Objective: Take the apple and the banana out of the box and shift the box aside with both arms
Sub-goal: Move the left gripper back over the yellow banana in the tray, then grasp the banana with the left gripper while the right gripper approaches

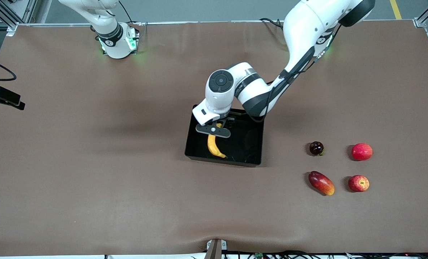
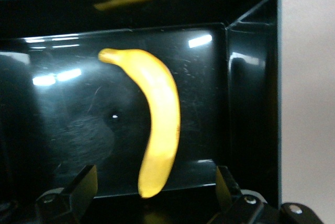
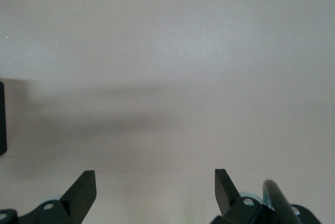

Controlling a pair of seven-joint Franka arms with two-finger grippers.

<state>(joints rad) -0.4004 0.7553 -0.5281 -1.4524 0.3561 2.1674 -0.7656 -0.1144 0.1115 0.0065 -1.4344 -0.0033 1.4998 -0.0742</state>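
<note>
Banana (image 2: 158,122) lay in box (image 1: 251,162); L gripper (image 2: 152,185) hovered over it, jaws spread to straddle. R gripper (image 3: 155,187) waited, jaws spread, over bare table (image 3: 167,51).

Yellow banana (image 1: 214,145) in black box (image 1: 251,158), apple (image 1: 358,183) outside

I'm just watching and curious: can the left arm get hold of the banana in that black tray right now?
Probably yes. The left gripper hangs open right above the banana, which lies alone and uncovered in the black tray, with a finger on either side of its end and nothing between.
</note>
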